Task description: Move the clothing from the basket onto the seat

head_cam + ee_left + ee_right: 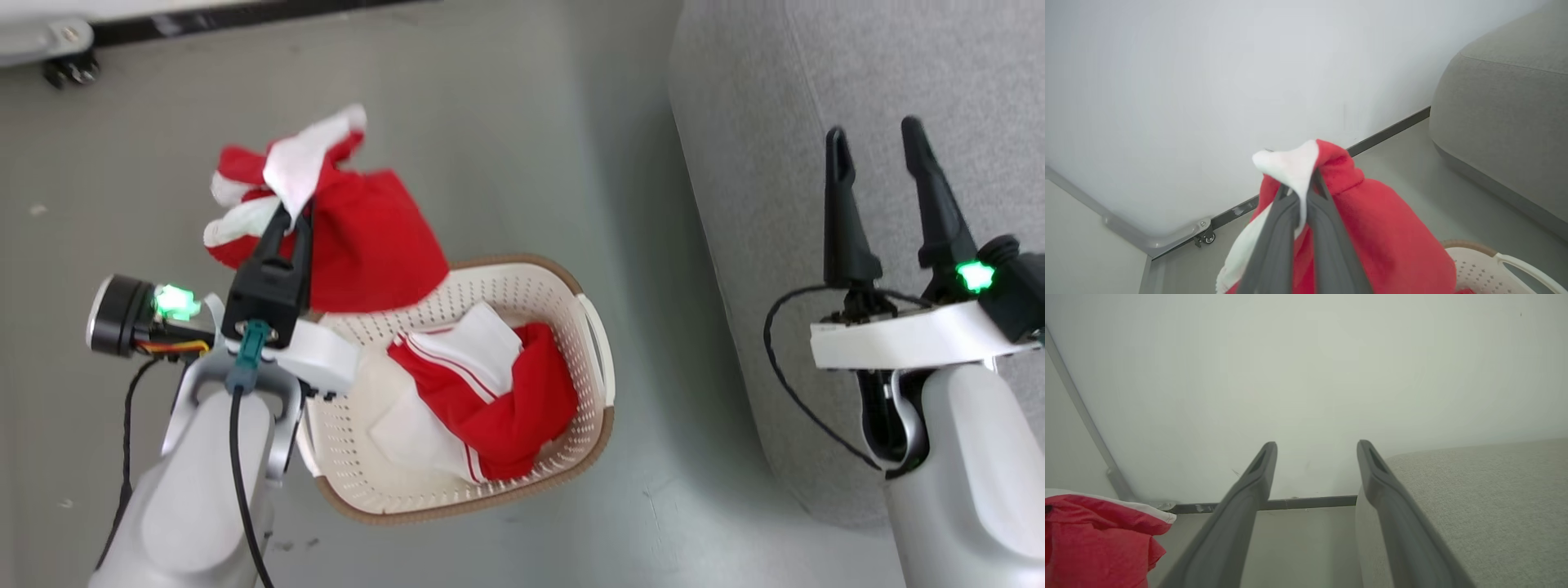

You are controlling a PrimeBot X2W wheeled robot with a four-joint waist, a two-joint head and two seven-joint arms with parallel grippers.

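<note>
A red-and-white garment [371, 245] is held by its white edge between the tightly closed fingers of the left end effector [295, 211] and raised above the basket [351, 465]. The basket is seen just below and to the right of that end effector, on the grey floor [506, 122]. A second garment [510, 400], red with white panels and thin stripes, is seen crumpled inside the basket. The right end effector [872, 131] is spread wide and nothing is gripped by it. The grey seat [775, 163] is seen beneath and beyond its fingers. In the left wrist view, the held cloth is draped down both sides of the fingers, with the seat to their upper right.
</note>
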